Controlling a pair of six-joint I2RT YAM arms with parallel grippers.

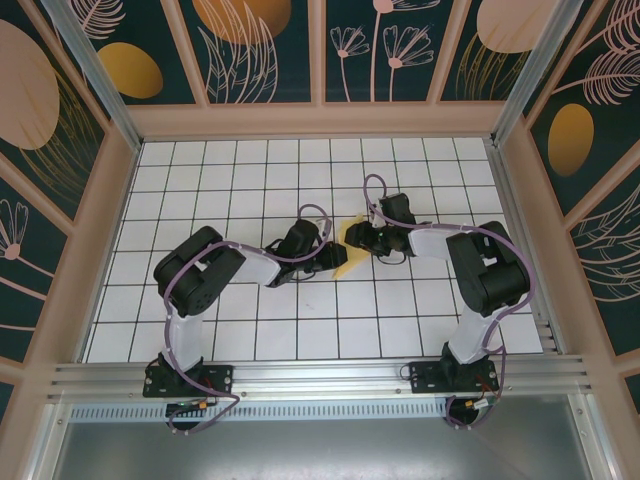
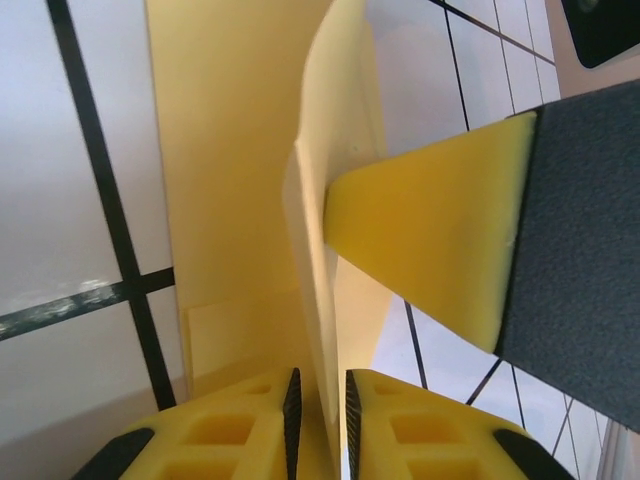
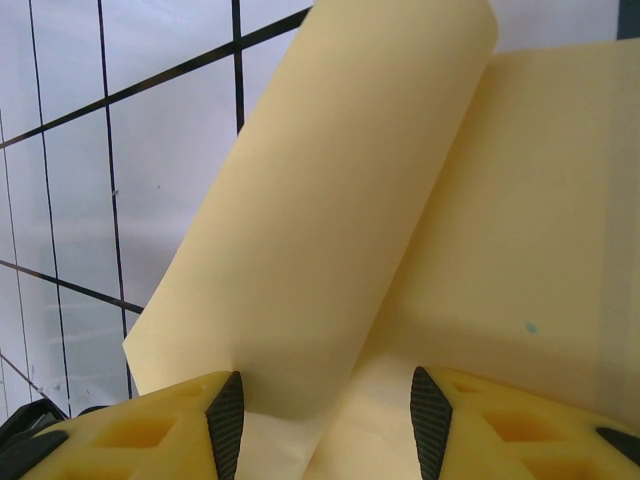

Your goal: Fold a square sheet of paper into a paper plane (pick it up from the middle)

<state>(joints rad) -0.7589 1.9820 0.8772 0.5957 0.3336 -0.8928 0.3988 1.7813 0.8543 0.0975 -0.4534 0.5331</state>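
Note:
The square sheet of paper [image 1: 346, 264] is yellow and lies partly folded mid-table between both grippers. In the left wrist view one flap [image 2: 335, 150] stands upright while the rest [image 2: 230, 150] lies flat on the tiles. My left gripper [image 2: 322, 400] straddles the base of that flap, its jaws narrowed to a slim gap around it. One right finger [image 2: 430, 230] presses on the flap's side. My right gripper [image 3: 328, 395] is open, with a curled flap [image 3: 330, 200] rising between its pads. From above, the left gripper [image 1: 333, 256] and right gripper [image 1: 363, 238] almost meet over the paper.
The white table [image 1: 250, 180] has black grid lines and is walled by a wooden frame [image 1: 320, 120] at the back and sides. A metal rail [image 1: 320, 375] with both arm bases runs along the near edge.

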